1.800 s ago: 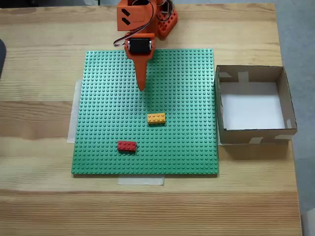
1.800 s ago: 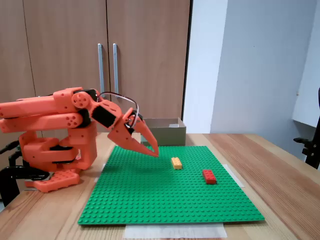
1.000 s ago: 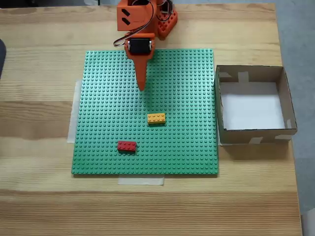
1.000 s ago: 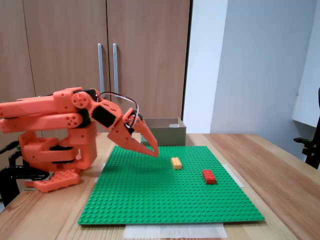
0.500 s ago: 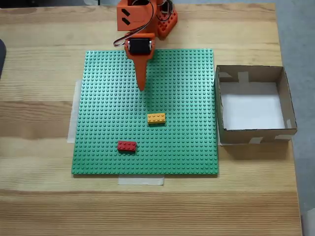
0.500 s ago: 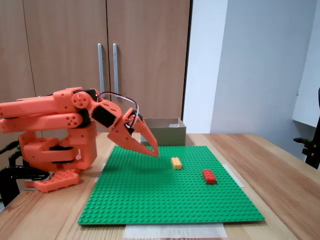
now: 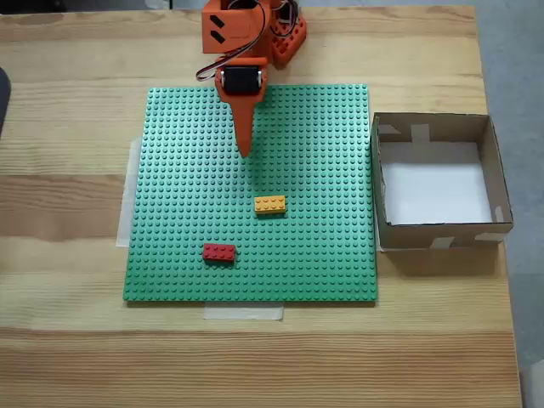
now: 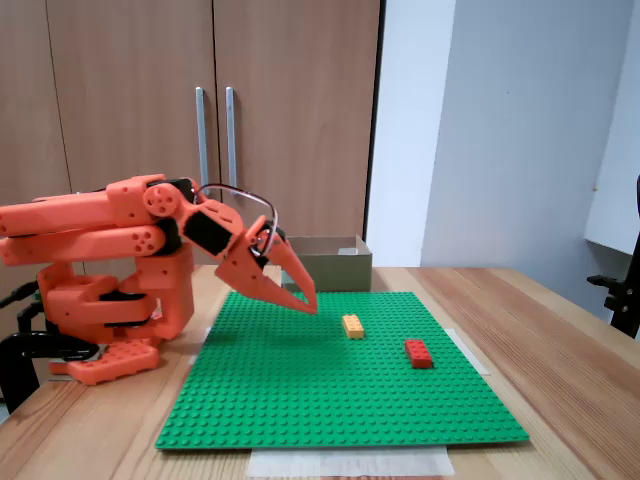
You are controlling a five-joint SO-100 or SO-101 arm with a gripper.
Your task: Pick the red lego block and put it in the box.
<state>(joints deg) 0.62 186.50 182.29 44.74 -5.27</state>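
Observation:
The red lego block point(image 7: 219, 252) lies flat on the green baseplate point(image 7: 323, 153) near its front left part in a fixed view, and toward the right point(image 8: 418, 352) in the other. The cardboard box point(image 7: 501, 195) with a white bottom stands right of the plate, and behind it point(image 8: 335, 265) in the side-on fixed view. My orange gripper point(image 7: 246, 151) points down over the plate's rear half, shut and holding nothing, its tip point(image 8: 308, 304) just above the studs, well away from the red block.
A yellow-orange brick point(image 7: 269, 204) sits on the plate between the gripper and the red block. The arm's orange base point(image 8: 110, 320) stands at the plate's far edge. Pale tape point(image 7: 243, 313) fixes the plate to the wooden table point(image 7: 68, 340). Cupboard doors point(image 8: 200, 120) rise behind.

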